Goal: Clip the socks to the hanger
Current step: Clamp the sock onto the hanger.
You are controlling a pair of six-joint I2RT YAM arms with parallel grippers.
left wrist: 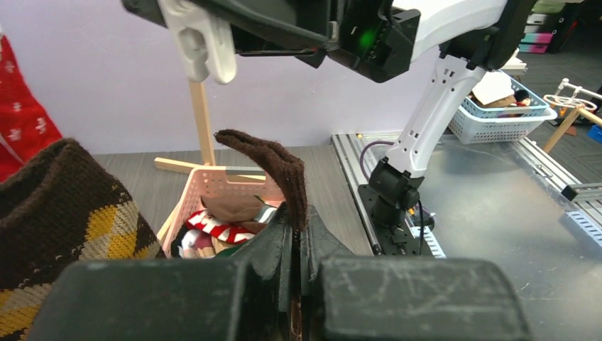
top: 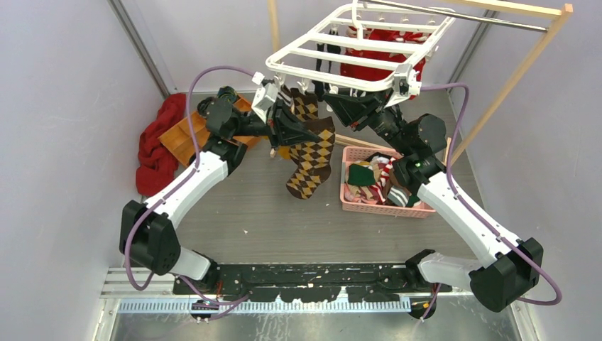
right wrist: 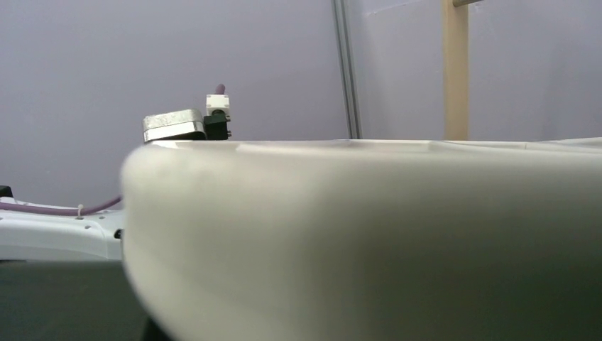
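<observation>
One wrist view shows left gripper point(left wrist: 294, 238) pinching brown sock point(left wrist: 275, 160); hanger point(right wrist: 355, 234) seemingly fills the other, leaving right gripper point(top: 329, 96) unclear.

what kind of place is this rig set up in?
Probably a robotics lab cell, not a home: plain partition walls, a metal mounting rail at the table edge, and staged props like the hanger and pink basket.
</observation>
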